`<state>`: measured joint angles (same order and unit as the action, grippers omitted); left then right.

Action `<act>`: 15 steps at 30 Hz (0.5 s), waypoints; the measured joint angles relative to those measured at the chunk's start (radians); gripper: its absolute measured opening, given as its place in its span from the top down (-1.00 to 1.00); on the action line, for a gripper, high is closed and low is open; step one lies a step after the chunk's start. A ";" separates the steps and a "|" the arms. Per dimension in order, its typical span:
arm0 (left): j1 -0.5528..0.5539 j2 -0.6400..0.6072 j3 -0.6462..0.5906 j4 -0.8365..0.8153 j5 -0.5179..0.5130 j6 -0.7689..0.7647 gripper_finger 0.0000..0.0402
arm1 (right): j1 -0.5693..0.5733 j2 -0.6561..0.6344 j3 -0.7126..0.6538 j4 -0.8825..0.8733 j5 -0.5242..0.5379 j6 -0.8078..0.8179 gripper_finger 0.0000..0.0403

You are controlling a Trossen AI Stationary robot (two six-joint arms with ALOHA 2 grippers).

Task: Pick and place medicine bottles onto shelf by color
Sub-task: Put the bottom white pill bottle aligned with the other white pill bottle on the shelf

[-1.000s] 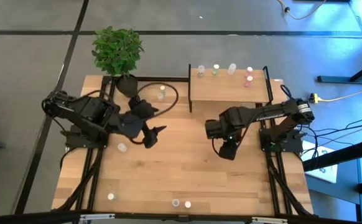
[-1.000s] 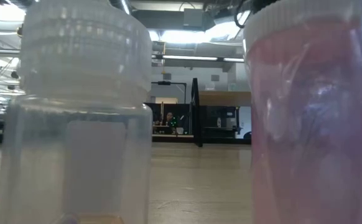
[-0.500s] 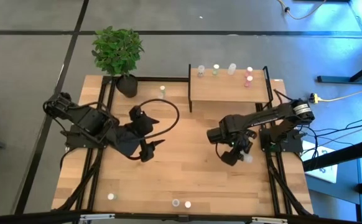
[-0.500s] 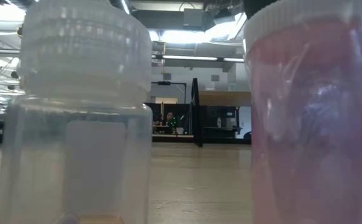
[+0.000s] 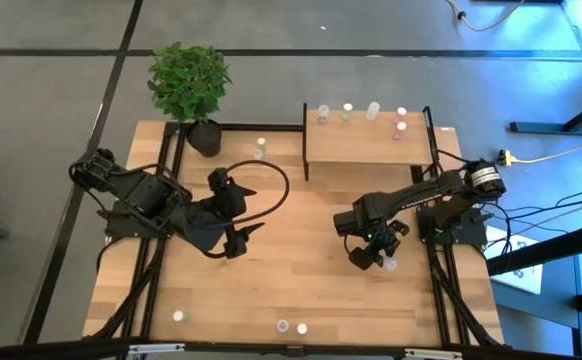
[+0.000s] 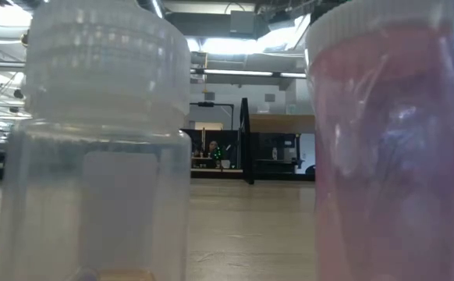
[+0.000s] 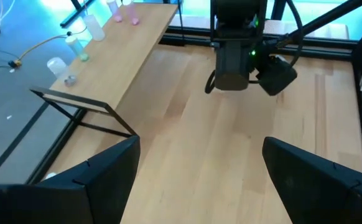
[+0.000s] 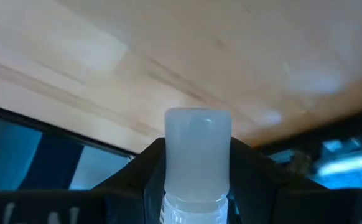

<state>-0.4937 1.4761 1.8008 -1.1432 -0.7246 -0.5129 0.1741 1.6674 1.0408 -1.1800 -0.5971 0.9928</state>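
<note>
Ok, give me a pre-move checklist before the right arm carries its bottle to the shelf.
1. Grip: right gripper shut on a white-capped bottle, ok.
2. Bottle seated straight between the fingers: ok in the right wrist view.
3. Bare room on the shelf: ok, the front part is bare.
4. Matching group: a white-capped bottle on the shelf stands in the back row, ok.
5. Left gripper open, well apart from the shelf: ok.
6. Clearance over the shelf's posts: cannot tell.
</note>
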 joint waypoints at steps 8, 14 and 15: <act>0.003 0.000 0.000 0.000 0.000 0.000 -0.67 | 0.000 0.000 -0.078 0.143 0.033 0.057 0.25; 0.003 0.000 0.000 0.000 0.000 0.000 -0.67 | -0.001 0.000 -0.137 0.172 0.048 0.111 0.25; 0.003 0.000 0.000 0.000 0.000 0.000 -0.67 | -0.001 0.000 -0.146 0.176 0.048 0.122 0.25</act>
<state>-0.4904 1.4761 1.8008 -1.1432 -0.7242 -0.5129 0.1734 1.6676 0.8949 -1.0037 -0.5495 1.1153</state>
